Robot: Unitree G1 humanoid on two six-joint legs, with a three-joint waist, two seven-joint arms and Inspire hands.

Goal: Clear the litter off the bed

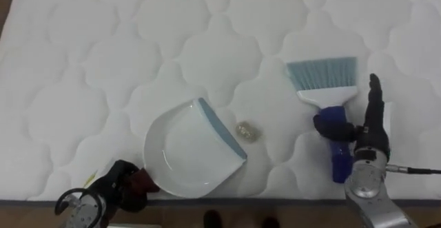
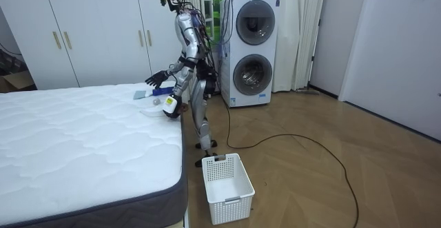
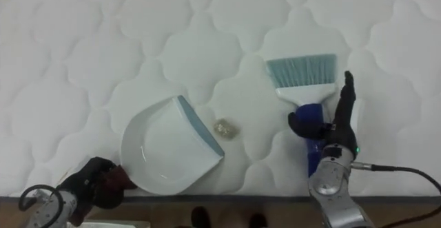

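Your sweep runs leftward: the crumpled scrap [image 1: 247,131] lies on the mattress [image 1: 103,63] between the dustpan [image 1: 186,149] and the hand brush [image 1: 324,83]. The brush's handle points down-frame. Your right hand [image 1: 372,128] moves straight-fingered beside it, and your left hand [image 1: 124,183] grips the dustpan's handle at lower left.

White basket [image 2: 233,202] on wooden floor [image 2: 331,187]; stacked washing machines [image 2: 253,49] beside curtain [image 2: 296,35]; white wardrobe [image 2: 96,28].

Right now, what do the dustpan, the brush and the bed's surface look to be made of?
Dustpan: glossy white plastic by its sheen, with a grey-blue, maybe rubber, lip. Brush: pale blue, probably synthetic bristles, white head, shiny blue plastic handle. Mattress: matte white quilted fabric, stitched in puffed lobes.
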